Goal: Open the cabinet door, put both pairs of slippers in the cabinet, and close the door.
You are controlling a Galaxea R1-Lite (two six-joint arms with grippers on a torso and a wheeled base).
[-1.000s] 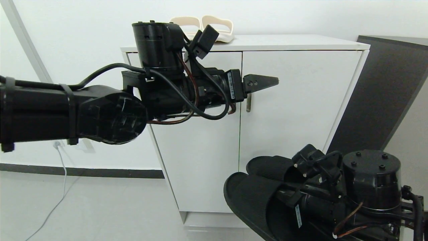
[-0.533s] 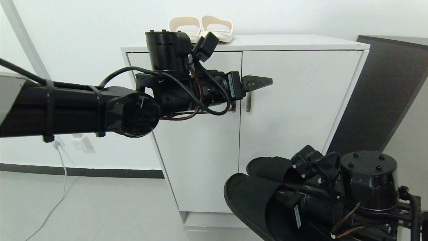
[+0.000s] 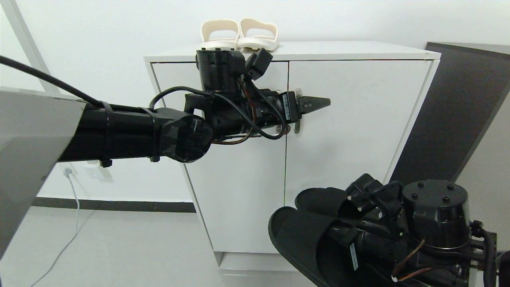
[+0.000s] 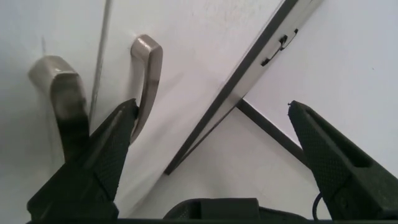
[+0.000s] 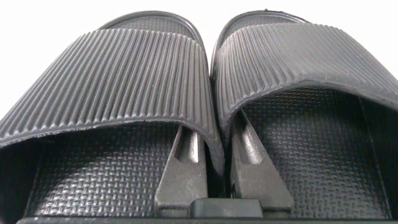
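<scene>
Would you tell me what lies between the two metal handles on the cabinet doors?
The left wrist view shows the door seam there, with one finger of the left pincer in front of it.

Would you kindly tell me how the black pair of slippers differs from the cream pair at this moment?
The black slippers are dark and ribbed; the cream slippers are pale and smooth. The black slippers are clamped in the right hand, low before the cabinet; the cream slippers rest on top of the cabinet, untouched. Both pairs sit side by side, outside the closed cabinet.
</scene>
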